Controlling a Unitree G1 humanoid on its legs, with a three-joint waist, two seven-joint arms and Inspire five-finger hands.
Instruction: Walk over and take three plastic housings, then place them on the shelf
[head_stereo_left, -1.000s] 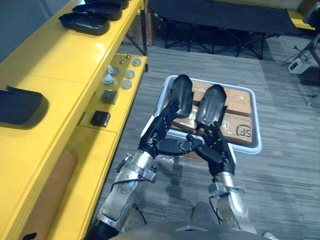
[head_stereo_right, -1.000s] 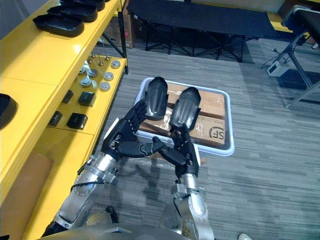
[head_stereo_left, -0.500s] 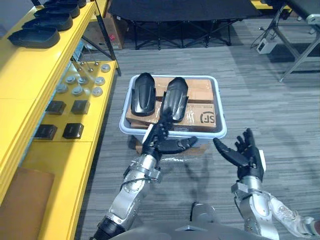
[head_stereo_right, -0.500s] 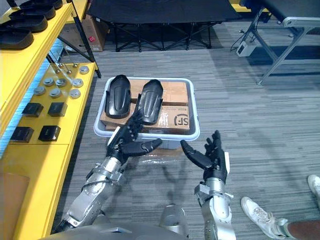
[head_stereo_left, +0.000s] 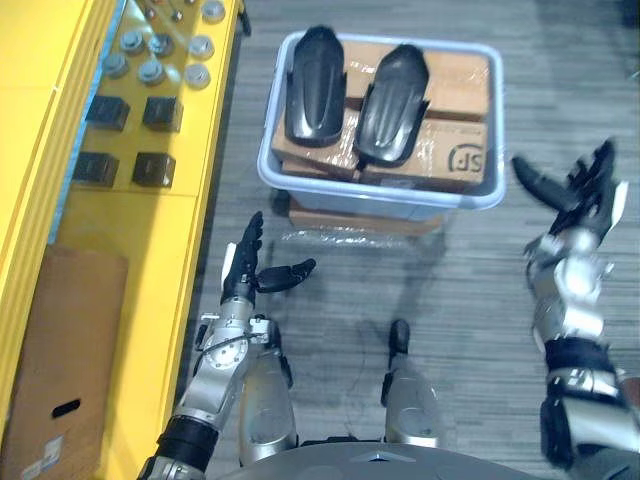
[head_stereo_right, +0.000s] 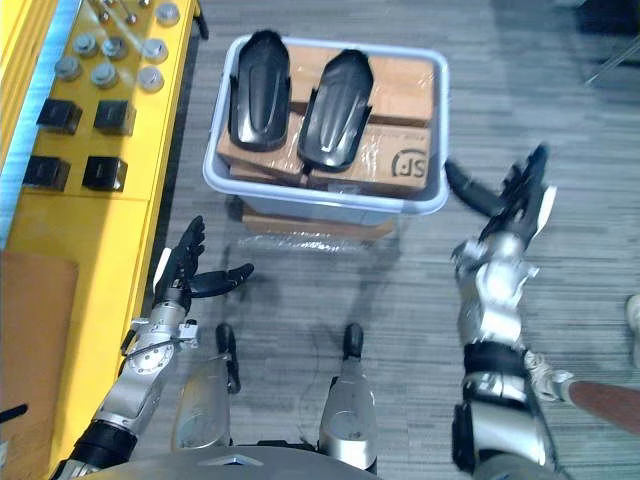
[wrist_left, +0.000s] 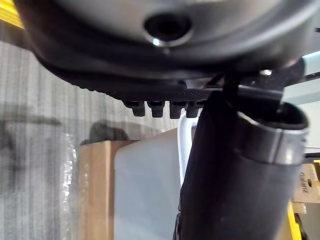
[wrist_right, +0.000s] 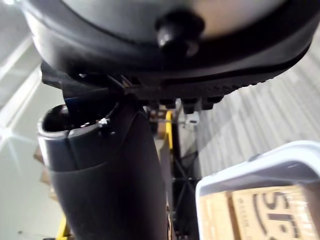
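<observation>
Along the left runs the yellow shelf (head_stereo_left: 45, 110), carrying round metal parts (head_stereo_left: 150, 70), black blocks (head_stereo_left: 125, 112) and, nearer the robot, a cardboard box with a handle hole. Just beside the shelf's edge the left arm reaches forward low over the grey floor (head_stereo_left: 470, 300). The left hand (head_stereo_left: 241, 285) is raised with its fingers (head_stereo_left: 250, 235) straight and close together and its thumb out to the side; it holds and touches nothing. Ahead, in the middle, a pale bin (head_stereo_left: 380, 200) sits on the floor, packed with cardboard boxes (head_stereo_left: 460, 150). On top of them the left housing (head_stereo_left: 315, 85) and the right housing (head_stereo_left: 392, 102) lie side by side, both black, with neither hand touching them. To the right of the bin the right arm is lifted, and the right hand (head_stereo_left: 585, 200) is spread wide and empty, its thumb pointing toward the bin's corner but apart from it.
</observation>
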